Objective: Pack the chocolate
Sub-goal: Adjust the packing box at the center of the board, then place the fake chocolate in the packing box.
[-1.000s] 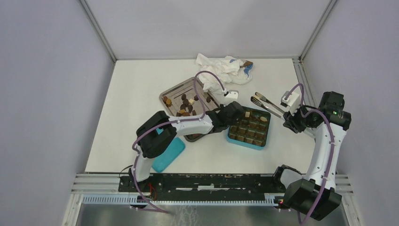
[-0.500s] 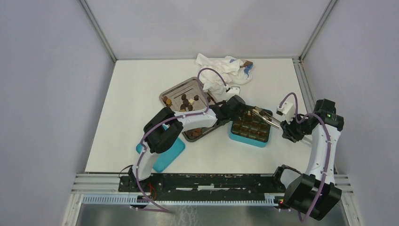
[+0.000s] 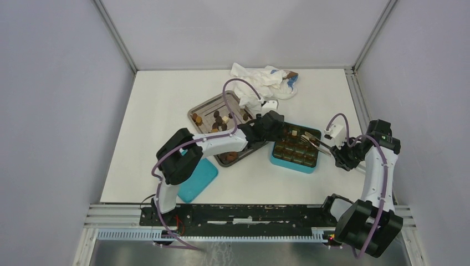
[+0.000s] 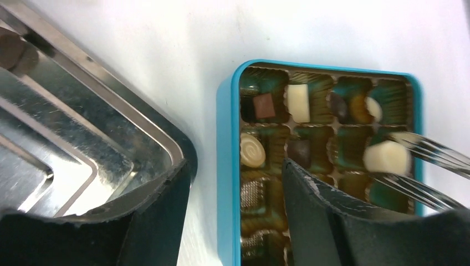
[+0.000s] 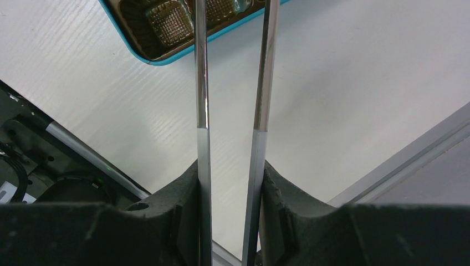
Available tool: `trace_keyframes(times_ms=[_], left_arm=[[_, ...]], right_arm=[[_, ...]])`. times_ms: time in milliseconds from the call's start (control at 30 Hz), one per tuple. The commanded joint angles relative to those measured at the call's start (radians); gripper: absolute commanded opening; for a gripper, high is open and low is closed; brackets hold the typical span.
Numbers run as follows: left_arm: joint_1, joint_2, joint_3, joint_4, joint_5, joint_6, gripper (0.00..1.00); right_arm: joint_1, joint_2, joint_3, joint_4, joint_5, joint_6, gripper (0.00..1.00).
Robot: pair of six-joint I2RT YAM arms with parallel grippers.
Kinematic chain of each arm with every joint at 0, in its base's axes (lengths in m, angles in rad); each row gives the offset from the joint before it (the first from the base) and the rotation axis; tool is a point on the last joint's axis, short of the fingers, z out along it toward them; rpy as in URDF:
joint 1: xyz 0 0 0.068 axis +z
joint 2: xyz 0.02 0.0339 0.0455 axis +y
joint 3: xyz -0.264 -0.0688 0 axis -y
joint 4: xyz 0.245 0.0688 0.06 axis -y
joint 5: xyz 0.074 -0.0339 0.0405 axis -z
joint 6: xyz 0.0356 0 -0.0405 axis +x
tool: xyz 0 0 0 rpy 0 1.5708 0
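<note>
On the bench [image 3: 161,116], the steel tray [image 3: 206,106] is sitting beside the teal box [image 3: 292,166]. The left gripper [image 4: 235,183] is hovering wide open, empty. The right gripper [image 5: 230,183] is clamping tongs [image 5: 200,83], holding a cream chocolate [image 4: 386,157] over the box; next it likely needs lowering into a vacant cup

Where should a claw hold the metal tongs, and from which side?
Near the handle end, from behind, one finger outside each arm, as the right claw does. The tongs are two long thin arms, so squeezing across them closes the tips on a white chocolate over the box.
</note>
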Motion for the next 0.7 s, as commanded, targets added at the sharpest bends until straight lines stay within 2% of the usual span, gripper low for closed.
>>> trace_keyframes(times_ms=[0,333,667], left_arm=[[0.004,-0.184,-0.075,0.103,-0.020,0.029,0.69],[0.004,-0.510,-0.322,0.100,-0.006,0.123,0.73],[0.003,-0.786,-0.437,-0.066,-0.056,0.178,0.74]], right_arm=[[-0.003,0.025,0.015,0.041,-0.013,0.013,0.08],[-0.003,0.066,-0.004,0.061,-0.034,0.025,0.18],[-0.003,0.089,-0.014,0.078,-0.023,0.034,0.31]])
